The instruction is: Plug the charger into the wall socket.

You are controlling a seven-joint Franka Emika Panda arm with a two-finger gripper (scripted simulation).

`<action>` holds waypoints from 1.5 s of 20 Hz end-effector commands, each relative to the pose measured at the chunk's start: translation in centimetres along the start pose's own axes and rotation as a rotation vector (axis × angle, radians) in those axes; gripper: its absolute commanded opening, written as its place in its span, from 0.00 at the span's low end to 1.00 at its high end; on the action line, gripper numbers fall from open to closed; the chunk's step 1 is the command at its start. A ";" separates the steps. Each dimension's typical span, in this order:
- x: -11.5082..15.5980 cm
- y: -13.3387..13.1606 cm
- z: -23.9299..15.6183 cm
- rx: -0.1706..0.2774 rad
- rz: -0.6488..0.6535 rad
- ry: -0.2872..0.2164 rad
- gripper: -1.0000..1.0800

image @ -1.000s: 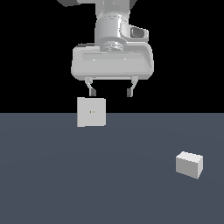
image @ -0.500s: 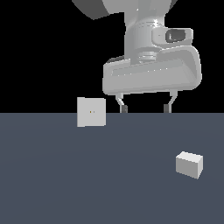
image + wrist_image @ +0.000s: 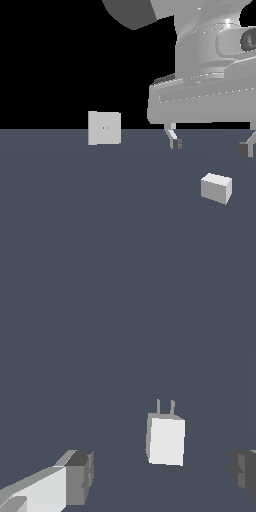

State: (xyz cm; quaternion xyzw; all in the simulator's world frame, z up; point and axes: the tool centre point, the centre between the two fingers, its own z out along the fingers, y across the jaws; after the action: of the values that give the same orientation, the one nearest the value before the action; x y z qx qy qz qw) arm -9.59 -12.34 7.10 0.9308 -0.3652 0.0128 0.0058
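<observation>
Pincer (image 3: 209, 146) hangs with jaws wide apart, empty, above the charger (image 3: 216, 188) | we judge the charger a light, rigid box lying on the floor (image 3: 75, 210), prongs thin and bendable: hold its flat sides | socket (image 3: 104, 128) stands well apart, open floor between.

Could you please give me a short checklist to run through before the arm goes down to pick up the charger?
1. Jaws of the gripper open and empty: ok.
2. Charger lying free on the floor, untouched: ok.
3. Charger between the fingertips in the wrist view: ok.
4. Prongs visible and unobstructed: ok.
5. Wall socket upright, holes visible: ok.
6. Prongs aimed at the socket: cannot tell.
</observation>
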 end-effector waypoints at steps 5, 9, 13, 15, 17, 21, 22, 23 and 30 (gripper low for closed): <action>-0.3 1.5 0.8 -0.002 0.070 0.006 0.96; -0.3 1.5 0.9 -0.002 0.064 0.005 0.96; -0.4 1.5 1.9 -0.002 0.066 0.005 0.96; -0.5 1.5 2.7 -0.002 0.067 0.005 0.96; -0.5 1.6 3.7 -0.001 0.069 0.005 0.96; -0.6 1.5 5.2 -0.001 0.070 0.005 0.96; -0.6 1.6 5.5 -0.001 0.071 0.005 0.96; -0.6 1.5 5.7 -0.001 0.071 0.005 0.96; -0.6 1.5 5.9 0.000 0.071 0.005 0.00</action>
State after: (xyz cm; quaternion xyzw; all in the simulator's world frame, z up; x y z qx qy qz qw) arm -10.98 -13.16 1.20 0.9173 -0.3979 0.0152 0.0065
